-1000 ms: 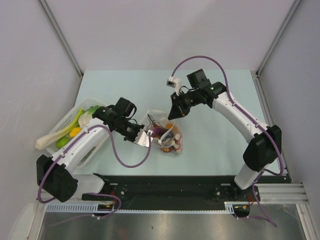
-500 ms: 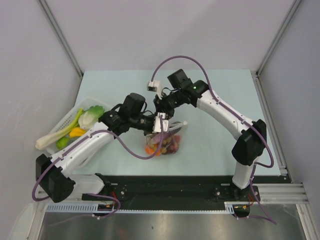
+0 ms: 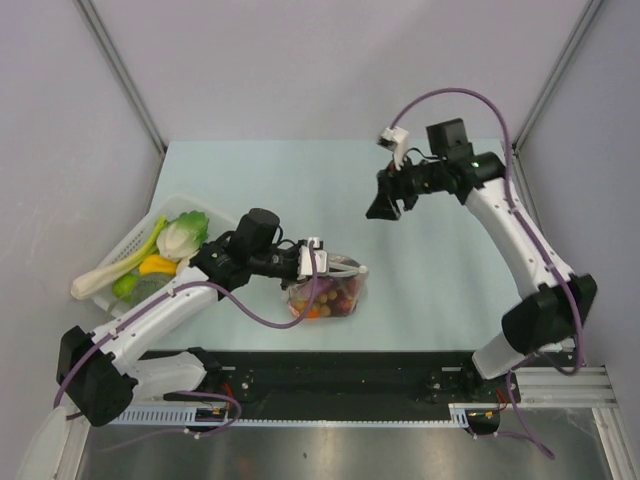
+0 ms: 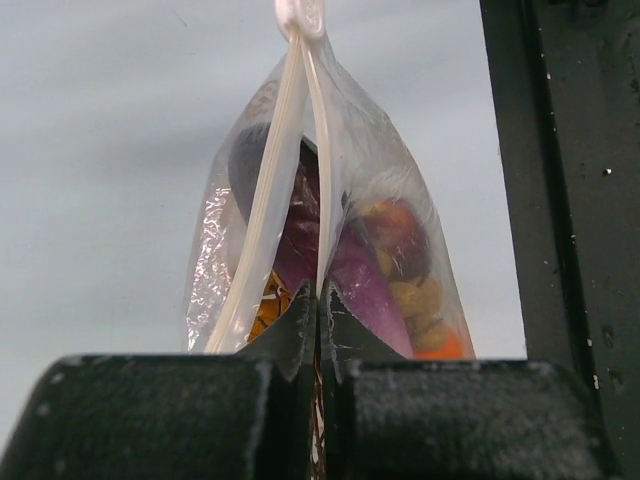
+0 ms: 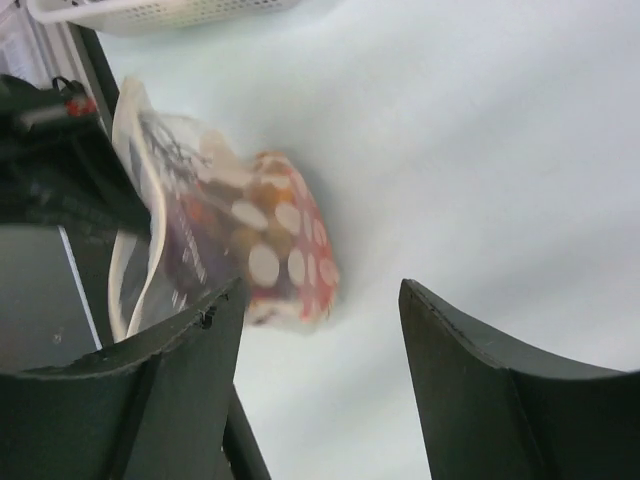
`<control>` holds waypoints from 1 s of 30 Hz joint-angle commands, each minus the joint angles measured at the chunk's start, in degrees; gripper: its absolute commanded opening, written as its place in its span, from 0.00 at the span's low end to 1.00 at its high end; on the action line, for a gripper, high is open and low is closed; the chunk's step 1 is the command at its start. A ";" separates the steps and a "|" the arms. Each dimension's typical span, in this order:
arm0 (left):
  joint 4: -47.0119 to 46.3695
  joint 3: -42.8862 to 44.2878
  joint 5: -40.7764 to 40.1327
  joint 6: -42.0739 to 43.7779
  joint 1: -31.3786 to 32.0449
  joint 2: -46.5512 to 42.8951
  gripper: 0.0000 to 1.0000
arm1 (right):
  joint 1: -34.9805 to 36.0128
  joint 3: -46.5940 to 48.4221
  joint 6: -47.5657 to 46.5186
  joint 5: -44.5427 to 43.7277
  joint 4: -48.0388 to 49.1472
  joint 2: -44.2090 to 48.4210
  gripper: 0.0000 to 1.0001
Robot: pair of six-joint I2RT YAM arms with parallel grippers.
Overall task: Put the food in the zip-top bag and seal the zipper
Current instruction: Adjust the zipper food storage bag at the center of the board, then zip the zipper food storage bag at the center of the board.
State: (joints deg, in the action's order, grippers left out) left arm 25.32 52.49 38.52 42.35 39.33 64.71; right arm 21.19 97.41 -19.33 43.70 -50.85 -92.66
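Zip-top bag [image 4: 375,170] of food [image 4: 355,275] is clenched, seemingly by its zipper [image 4: 268,190], in left hand [image 4: 320,300]; right hand [image 5: 322,300] released.

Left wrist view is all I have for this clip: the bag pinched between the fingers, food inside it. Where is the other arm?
Observer: The right gripper hangs over the table, beyond the zip-top bag and to its right, well apart from it.
Operator: Is it carrying anything?
Observer: No. Its own wrist view shows the jaws standing apart with nothing between them.
Operator: Anything still outside the bag?
Observer: Yes. The white tray at the table's left edge holds green and yellow toy vegetables.
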 commanded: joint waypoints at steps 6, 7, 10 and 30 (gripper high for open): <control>-2.91 4.55 0.94 -5.34 -2.86 3.32 0.00 | -3.53 -21.53 -6.15 2.87 7.49 21.46 0.66; -2.91 5.07 0.94 -4.91 -2.86 3.93 0.00 | -3.61 -23.12 -6.42 3.14 8.65 22.52 0.65; -1.42 6.13 0.07 -3.24 -2.77 4.55 0.00 | -3.09 -28.64 -9.58 4.55 12.17 25.95 0.64; -3.08 5.43 -0.11 -5.08 -2.77 6.57 0.00 | 6.14 -44.58 -5.89 1.92 30.28 33.42 0.56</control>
State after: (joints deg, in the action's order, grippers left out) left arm 24.38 56.38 37.69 38.35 36.86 71.02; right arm 25.74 53.25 -25.28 46.33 -24.47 -61.14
